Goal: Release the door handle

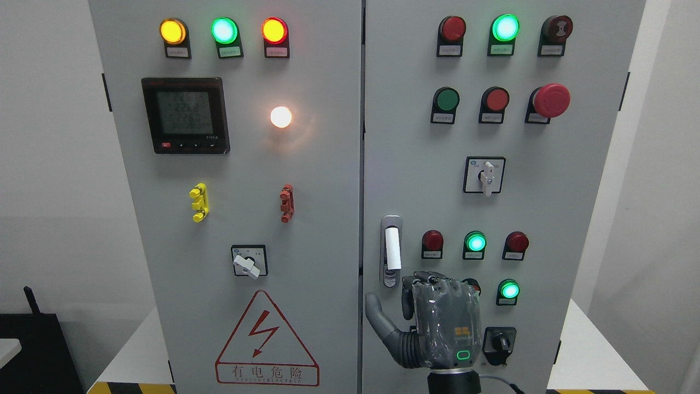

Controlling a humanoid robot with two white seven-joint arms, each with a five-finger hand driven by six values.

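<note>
Right hand point(440, 323), whose arm comes up from the bottom edge right of the middle, hangs below the door handle point(391, 250) and a little to its right, back of the hand toward the camera. Its thumb juts out toward the door seam and its fingers are loosely curled at the knuckles with nothing between them; it does not touch the handle, so the release looks still to come.

To finish well, I would bring the hand up toward the handle. I would also keep it clear of the lit green button point(509, 289) and the black rotary switch point(499, 343), which sit to the right of and below the handle.

That handle is a slim upright lever, white on its upper part, set in a rounded metal plate with what seems a lock below; smooth and hard, it would slide off the fingers easily. Painted sheet metal, matt grey, forms the door around it. Dark jointed segments under a glossy, crinkled clear wrap make up the hand, which has a small green light near the wrist.
</note>
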